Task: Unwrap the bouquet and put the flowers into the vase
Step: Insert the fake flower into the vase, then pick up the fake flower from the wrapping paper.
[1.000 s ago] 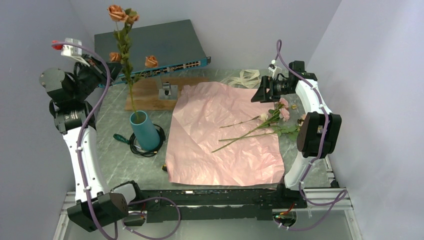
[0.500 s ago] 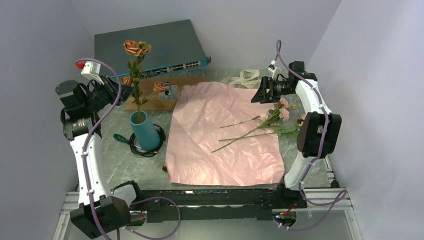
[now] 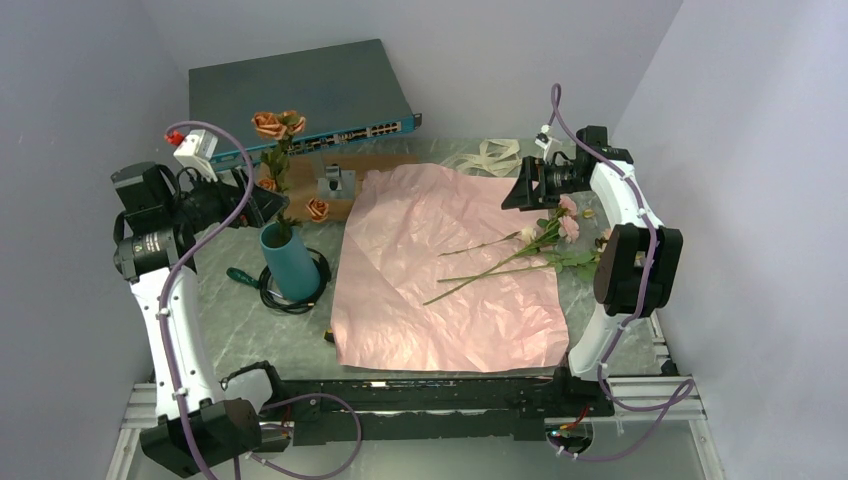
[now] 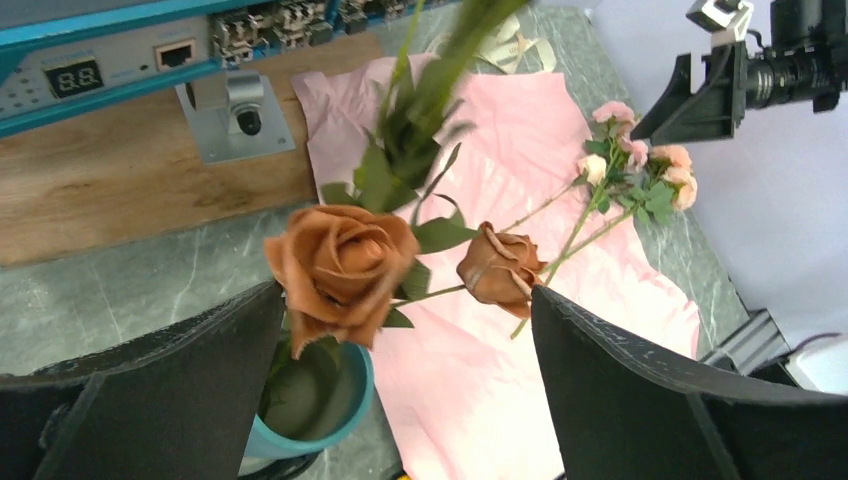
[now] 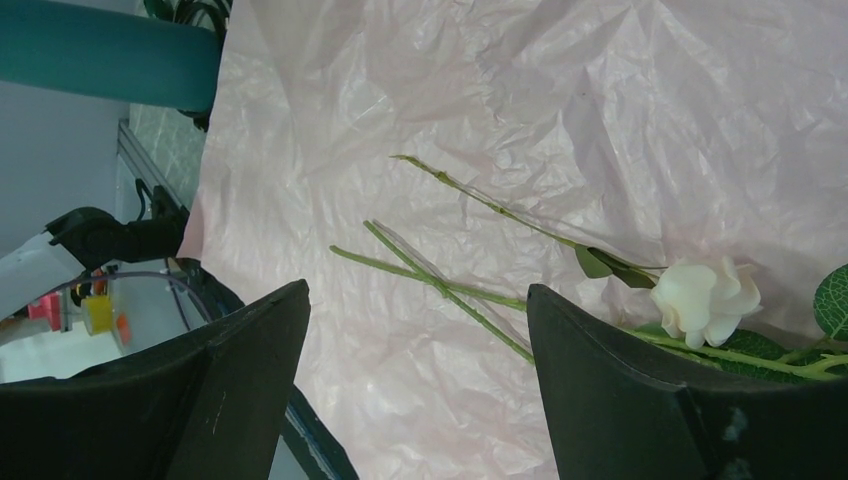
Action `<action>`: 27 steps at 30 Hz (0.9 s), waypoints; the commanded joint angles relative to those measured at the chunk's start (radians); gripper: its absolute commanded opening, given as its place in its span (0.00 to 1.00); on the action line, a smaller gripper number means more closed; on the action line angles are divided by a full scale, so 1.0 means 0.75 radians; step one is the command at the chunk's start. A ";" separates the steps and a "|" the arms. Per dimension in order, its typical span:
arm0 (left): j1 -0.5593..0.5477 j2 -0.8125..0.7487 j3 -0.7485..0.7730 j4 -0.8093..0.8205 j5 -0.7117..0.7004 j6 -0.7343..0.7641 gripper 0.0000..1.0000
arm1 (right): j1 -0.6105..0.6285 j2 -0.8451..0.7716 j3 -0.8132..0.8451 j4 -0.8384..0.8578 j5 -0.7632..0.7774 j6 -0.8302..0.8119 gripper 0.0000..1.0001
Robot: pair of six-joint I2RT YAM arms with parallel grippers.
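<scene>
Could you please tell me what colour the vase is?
The vase is plain teal-blue, clearest in the top external view.

In the left wrist view, the only sign that can be read is a small digital display [image 4: 78, 76]. It sits on the front panel of the blue network switch [image 4: 125, 62], and its two digits look like "88". The print beside the ports [image 4: 255, 25] on the same panel is too blurred to read.

Flowers [image 4: 340, 270] in the vase [image 4: 352, 398] stand between the left gripper's [image 4: 408, 300] spread jaws; the paper's [image 3: 450, 320] near half lies bare.
</scene>
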 commanded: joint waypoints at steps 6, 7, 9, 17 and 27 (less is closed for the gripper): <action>0.003 -0.033 0.249 -0.364 0.133 0.247 0.99 | 0.000 -0.098 -0.006 -0.008 -0.016 -0.046 0.83; 0.004 -0.029 0.276 -0.404 0.134 0.273 1.00 | 0.000 -0.099 -0.004 -0.009 -0.016 -0.046 0.83; 0.003 -0.012 0.328 -0.510 0.135 0.361 0.99 | 0.000 -0.097 -0.001 -0.014 -0.017 -0.046 0.83; -0.002 0.102 0.555 -0.959 0.139 0.767 0.99 | 0.000 -0.097 -0.008 -0.051 -0.016 -0.079 0.83; -0.590 0.328 0.688 -1.155 -0.140 0.905 0.97 | 0.000 -0.107 -0.008 -0.112 0.023 -0.133 0.82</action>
